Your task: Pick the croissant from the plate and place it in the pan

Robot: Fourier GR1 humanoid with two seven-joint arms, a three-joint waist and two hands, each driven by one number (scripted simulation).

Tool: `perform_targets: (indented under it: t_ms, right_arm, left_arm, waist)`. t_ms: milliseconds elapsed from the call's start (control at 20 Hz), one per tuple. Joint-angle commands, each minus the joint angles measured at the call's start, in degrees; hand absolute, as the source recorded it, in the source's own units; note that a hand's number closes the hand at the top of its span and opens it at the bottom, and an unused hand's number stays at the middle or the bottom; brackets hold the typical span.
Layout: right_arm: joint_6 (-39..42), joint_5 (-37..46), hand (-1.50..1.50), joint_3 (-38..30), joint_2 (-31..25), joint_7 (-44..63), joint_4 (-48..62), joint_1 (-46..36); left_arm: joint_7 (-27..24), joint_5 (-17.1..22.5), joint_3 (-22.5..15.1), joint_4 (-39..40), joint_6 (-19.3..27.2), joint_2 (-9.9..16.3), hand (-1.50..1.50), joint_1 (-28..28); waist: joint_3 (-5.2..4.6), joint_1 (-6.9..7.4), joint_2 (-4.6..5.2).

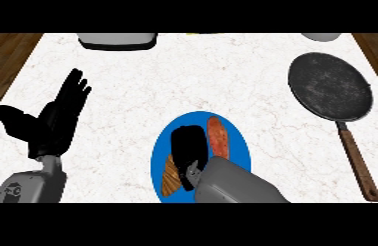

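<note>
Low at frame centre, right hand [190, 146] covers blue plate [240, 145] | croissant [170, 176] mostly hidden beneath it; whether fingers grip: cannot tell | left hand [59, 117] open, left | pan [330, 86] upper right on bench [184, 75]

I see brown croissant [170, 179] on blue plate [240, 140], lower left part, partly hidden; dark round pan [330, 86] far right, wooden handle toward me, empty

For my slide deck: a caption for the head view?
Right hand over croissant on blue plate; pan empty; left hand resting.
</note>
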Motion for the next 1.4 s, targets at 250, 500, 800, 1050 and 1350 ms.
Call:
perform_targets:
  t_ms: [250, 500, 800, 1050, 1350]
  right_arm:
    - [-4.41, -1.38, 1.5, 1.49, 0.51, -0.99, 1.16, -0.7]
    - [-8.58, 5.47, 1.5, -0.77, -1.08, -3.69, 0.98, 0.23]
    - [-9.56, 2.17, 1.5, -12.67, -10.17, -6.7, 0.7, 1.2]
    - [-11.7, 11.89, 1.5, -13.14, -16.86, -4.67, -4.17, -5.67]
    - [-8.19, 18.03, 1.5, -15.66, -22.13, 1.4, -17.99, -8.5]
  left_arm:
    - [-2.12, 1.33, 3.78, 2.6, -3.98, 0.42, 0.0, -0.05]
    - [-0.4, -4.82, -0.98, 0.94, 1.93, -3.97, 0.0, -0.94]
    - [0.8, -2.05, 2.51, 1.71, -0.76, -1.17, 0.0, -2.46]
    - [-0.15, -1.44, 3.23, 2.75, -2.26, -0.56, 0.0, -0.7]
    - [2.72, -1.44, 2.49, -2.59, -2.04, -0.5, 0.0, 1.03]
  waist:
    - [0.03, 0.03, 0.2]
    - [0.04, -0.63, 0.11]
    - [0.05, -0.9, 0.18]
    - [0.0, -1.0, 0.01]
    - [0.03, -1.12, -0.35]
